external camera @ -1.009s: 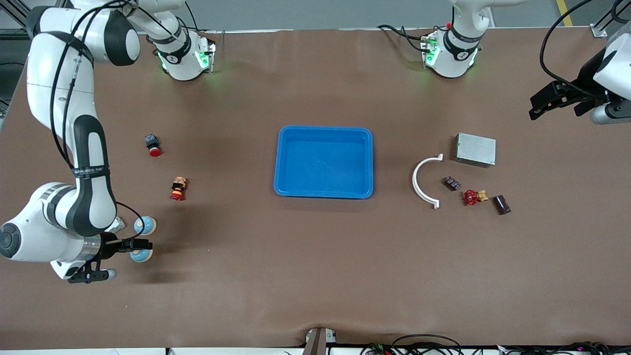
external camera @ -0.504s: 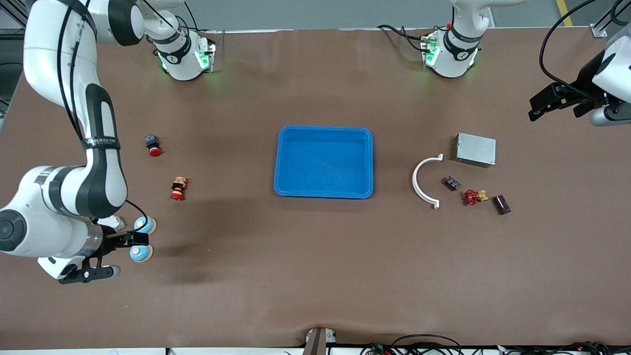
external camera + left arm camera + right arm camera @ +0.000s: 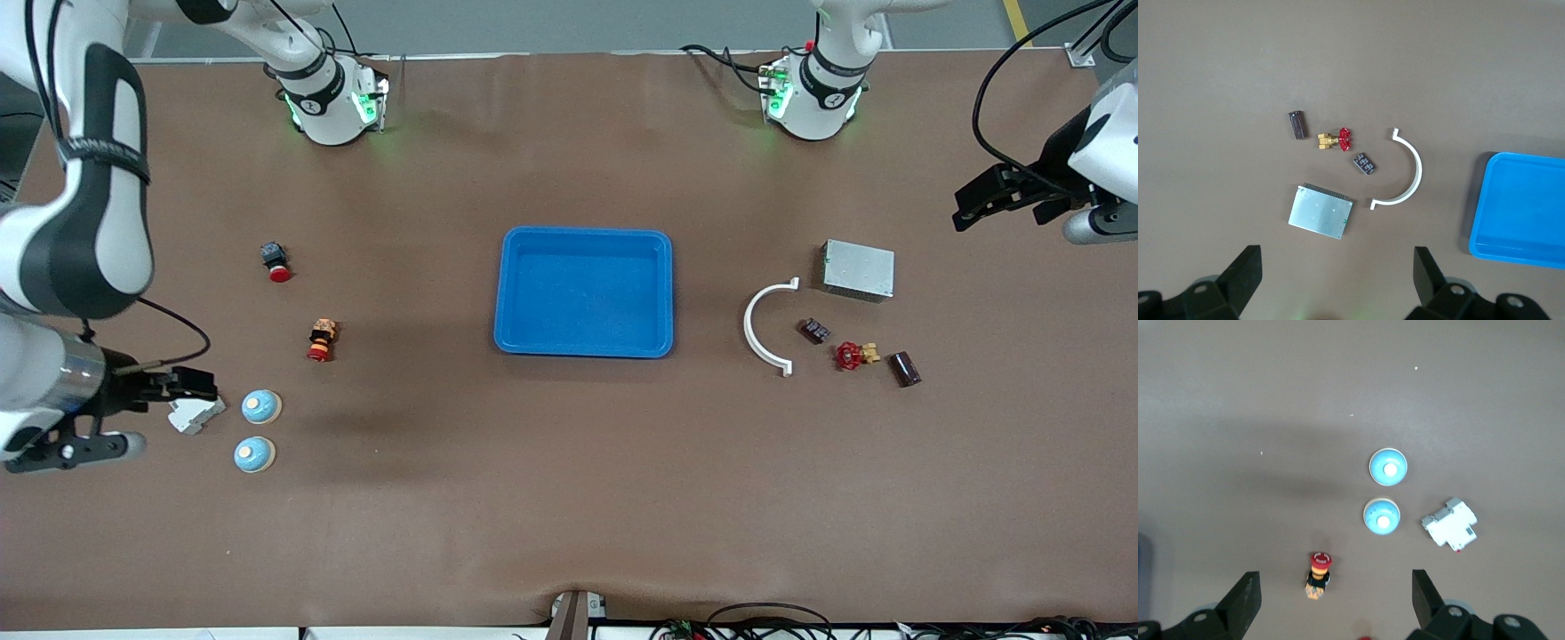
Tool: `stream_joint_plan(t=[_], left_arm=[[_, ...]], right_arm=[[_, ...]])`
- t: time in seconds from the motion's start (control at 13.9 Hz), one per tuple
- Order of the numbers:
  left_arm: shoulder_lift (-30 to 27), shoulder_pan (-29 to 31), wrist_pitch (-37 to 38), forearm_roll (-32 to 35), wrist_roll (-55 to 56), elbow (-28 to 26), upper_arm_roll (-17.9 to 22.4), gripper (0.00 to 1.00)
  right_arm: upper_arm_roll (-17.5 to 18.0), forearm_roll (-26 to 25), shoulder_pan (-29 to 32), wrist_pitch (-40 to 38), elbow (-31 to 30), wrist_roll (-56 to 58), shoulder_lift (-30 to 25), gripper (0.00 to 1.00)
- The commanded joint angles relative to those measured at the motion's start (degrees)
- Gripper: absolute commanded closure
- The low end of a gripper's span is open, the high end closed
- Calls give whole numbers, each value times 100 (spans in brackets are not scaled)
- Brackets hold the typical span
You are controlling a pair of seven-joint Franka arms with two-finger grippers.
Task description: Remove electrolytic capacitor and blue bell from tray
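Observation:
The capacitor [image 3: 906,368] is a dark brown cylinder lying toward the left arm's end of the table, also seen in the left wrist view [image 3: 1297,125]. Two blue dome bells [image 3: 261,406] [image 3: 254,454] sit side by side toward the right arm's end, and the right wrist view shows both bells [image 3: 1388,466] [image 3: 1381,516]. My left gripper [image 3: 987,200] hangs open and empty, high over the table's edge near a metal box. My right gripper [image 3: 147,413] hangs open and empty beside the bells, over a white breaker. The blue tray [image 3: 587,233] lies empty in the middle.
Near the capacitor lie a red valve [image 3: 851,356], a small dark chip [image 3: 814,331], a white arc [image 3: 756,329] and a metal box [image 3: 858,269]. Near the bells are a white breaker [image 3: 196,413], an emergency-stop button [image 3: 321,340] and a red push button [image 3: 276,262].
My right gripper has drawn away from over the bells toward the right arm's end of the table, leaving both bells uncovered. The left gripper has drifted only slightly.

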State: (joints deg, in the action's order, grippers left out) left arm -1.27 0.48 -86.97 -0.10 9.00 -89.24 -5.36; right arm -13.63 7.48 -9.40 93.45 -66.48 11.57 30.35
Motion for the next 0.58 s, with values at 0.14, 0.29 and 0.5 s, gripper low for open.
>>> stream_joint_plan(t=[0.14,0.29,0.5], left_arm=[[92,49,-66,-114,5,161,-9,0],[92,40,-66,-122,22,170,-9,0],[65,49,-66,-114,14,170,0,0]], right_arm=[[10,-159,0,-107,-462,-85,-810,0],[10,-159,-9,-248,-506,-120,-1004,0],[18,-159,-36,-502,-533,-488,-1285,0]])
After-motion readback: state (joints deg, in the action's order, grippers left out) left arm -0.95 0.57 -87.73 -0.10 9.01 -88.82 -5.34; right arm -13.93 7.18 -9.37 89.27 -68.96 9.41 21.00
